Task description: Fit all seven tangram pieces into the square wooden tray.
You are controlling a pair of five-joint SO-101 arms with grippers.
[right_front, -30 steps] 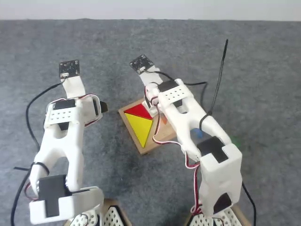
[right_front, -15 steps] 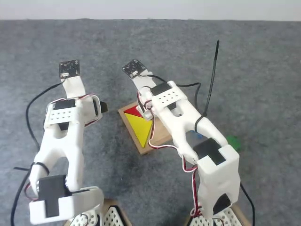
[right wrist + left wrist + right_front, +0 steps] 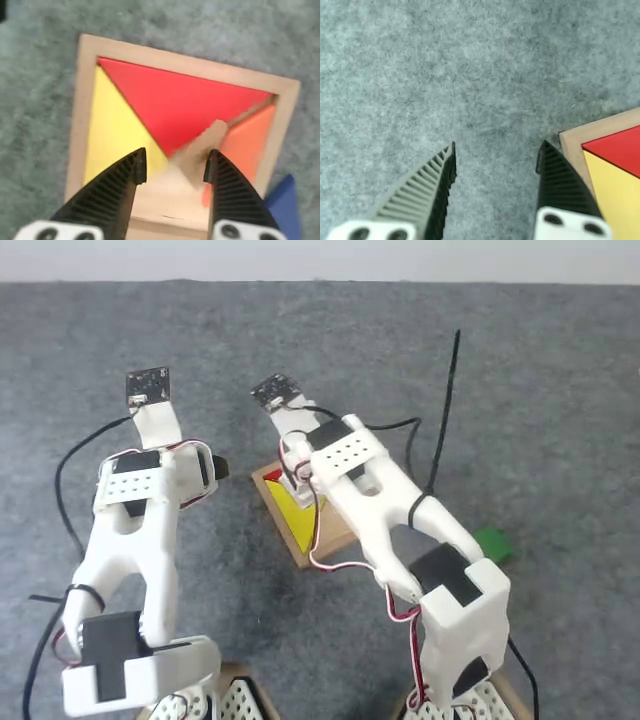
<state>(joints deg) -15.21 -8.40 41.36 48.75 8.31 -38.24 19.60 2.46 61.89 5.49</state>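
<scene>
Grey, carpet-like cloth is covering the desk (image 3: 560,390), and a pale wall is running along its far edge. The square wooden tray (image 3: 278,520) is sitting about mid-desk, turned so that one corner is pointing toward the far edge.

Four pieces are lying inside it. A large red triangle (image 3: 180,107) and a large yellow triangle (image 3: 112,130) are meeting edge to edge, and an orange piece (image 3: 247,137) is lying against one tray wall, with a loose wood-coloured piece between the right gripper's fingers. A patch of bare wood (image 3: 170,195) is showing between them and the rim.

A blue piece (image 3: 285,200) is resting on the cloth just beside the tray's outer rim. A green piece (image 3: 492,543) is lying apart from the tray, toward the right edge of the desk.

The right gripper (image 3: 177,151) is hanging over the tray with its fingers (image 3: 115,190) spread and grasping nothing. The left gripper (image 3: 498,146) is hovering over bare cloth just beside a tray corner, its fingers (image 3: 440,185) likewise released and empty.

By my reading the task is somewhat under halfway. Three of the seven pieces are seated, which would leave four to go, the blue and green ones among them. The two big triangles are already taking up much of the tray, so the smaller pieces will likely have to share the bare patch.
</scene>
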